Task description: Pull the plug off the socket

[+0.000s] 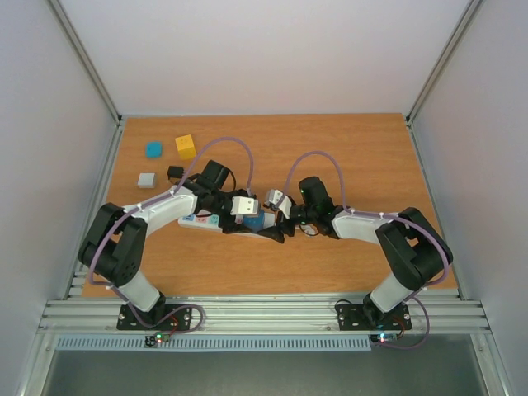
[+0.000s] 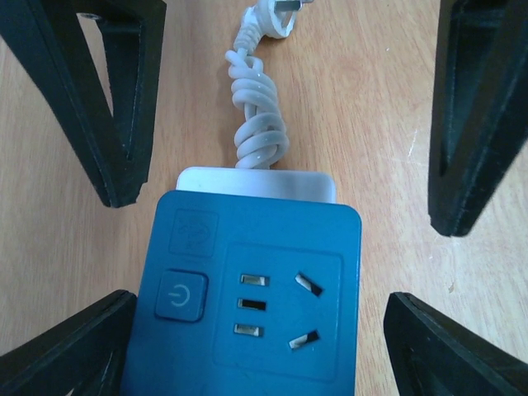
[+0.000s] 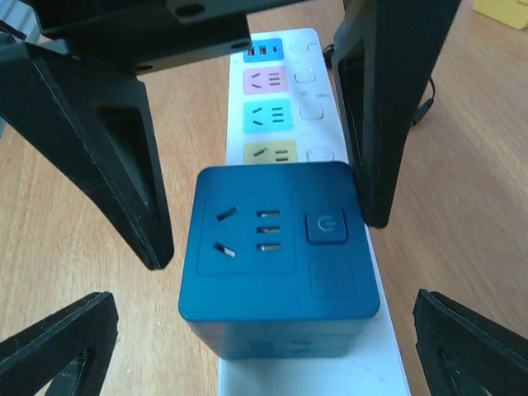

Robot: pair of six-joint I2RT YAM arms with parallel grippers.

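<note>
The plug [image 3: 276,239] is a blue cube adapter with a power button. It sits plugged into one end of the socket [image 3: 318,107], a long white strip with pink, green and yellow outlet faces. In the top view the plug [image 1: 254,219] lies between both arms. My left gripper [image 2: 257,318] is open and straddles the cube; its left finger is close to the cube's side and a gap shows on the right. My right gripper [image 3: 264,318] is open astride the same cube from the opposite end, its right finger close to the cube's side and a gap on the left.
The socket's white cord [image 2: 260,124] lies coiled on the wooden table, its pronged end [image 2: 276,16] loose. At the far left are a yellow block [image 1: 186,147], a blue piece [image 1: 153,149], a grey block [image 1: 147,179] and a small black piece [image 1: 174,172].
</note>
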